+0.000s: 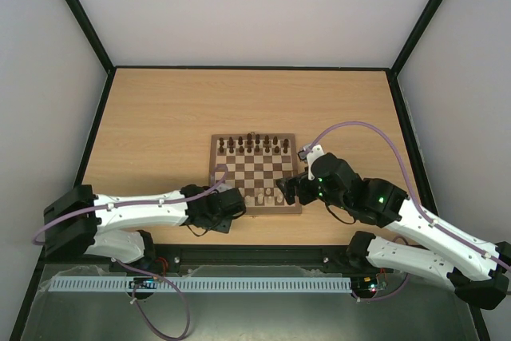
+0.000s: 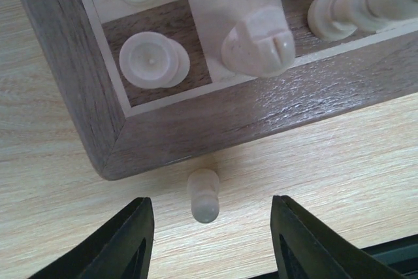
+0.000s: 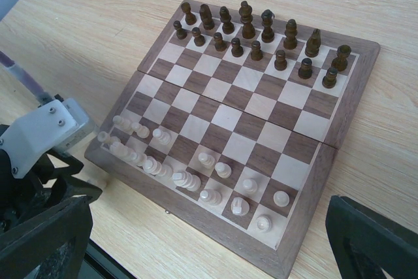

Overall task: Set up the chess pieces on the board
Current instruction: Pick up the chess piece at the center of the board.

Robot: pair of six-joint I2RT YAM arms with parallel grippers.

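Key relation: one small pale beige turned-wood pawn (image 2: 204, 195) is off the board. It stands upright on the light wood-grain bench (image 2: 339, 161), just beside the near-left corner of the square chessboard with dark brown and cream squares and a brown wooden border (image 2: 261, 112). A thin strip of bench shows between the pawn and the border, so we read them as apart.

The pawn sits in the gap of the left hand (image 2: 210, 236), roughly centred between its two black fingers (image 2: 124, 246). They are spread wide and hold nothing. The pawn's long axis runs straight up from the bench, crosswise to the line the fingers close along. The rounded head seems to point up and the base down.

We judge the fingers would meet its sides squarely. Round turned wood standing upright could tip or slip out, though.

The left arm is clearly nearer. The right hand (image 3: 206, 243) hangs over the near-right part of the board, fingers apart and empty, well apart from the pawn.

The dark brown pieces (image 3: 261, 37) stand in two rows along the far edge. The pale beige pieces (image 3: 196, 178) fill the near two rows, mostly upright. They look bunched at the left-arm end, and we cannot tell whether each is on its own square.

We judge the task is near its end. This pawn is the only piece we see off the board.
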